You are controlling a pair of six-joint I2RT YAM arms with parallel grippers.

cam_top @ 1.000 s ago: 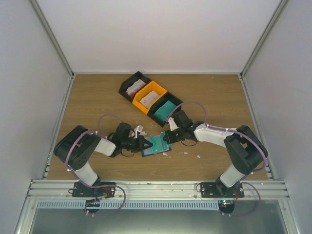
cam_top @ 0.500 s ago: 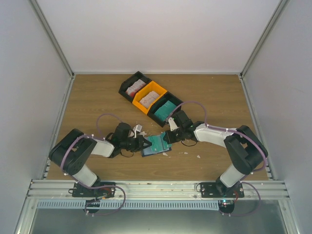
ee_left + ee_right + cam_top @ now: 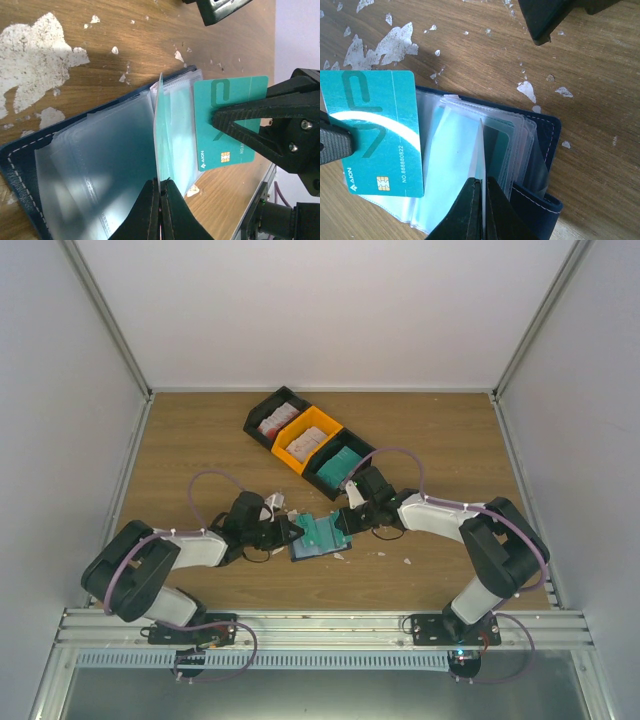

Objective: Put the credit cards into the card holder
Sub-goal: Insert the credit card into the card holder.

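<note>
A row of three bins (image 3: 322, 421), black, orange and black, sits diagonally on the wooden table (image 3: 200, 440) just behind the work. The nearest bin holds a teal stack (image 3: 343, 462) close to the right arm's wrist, and white scraps (image 3: 407, 561) dot the wood. The card holder (image 3: 304, 553) lies open between the two arms. From above both grippers crowd over it, but two teal cards, the pale blue sleeves between them and the navy front edge show. The wrist views fill that in. The left wrist camera sees the right gripper (image 3: 215, 118) clenched on a teal card (image 3: 240, 89) held over the clear sleeves (image 3: 110, 150), its broad finger covering part of the card's face. The right wrist camera sees a second teal card (image 3: 380, 110) of the same print, with a dark finger (image 3: 335, 142) of the left gripper (image 3: 160, 182) clamped across it. Each camera shows its own fingertips pressed together on a thin pale edge; whether that edge is card or sleeve cannot be told there.
</note>
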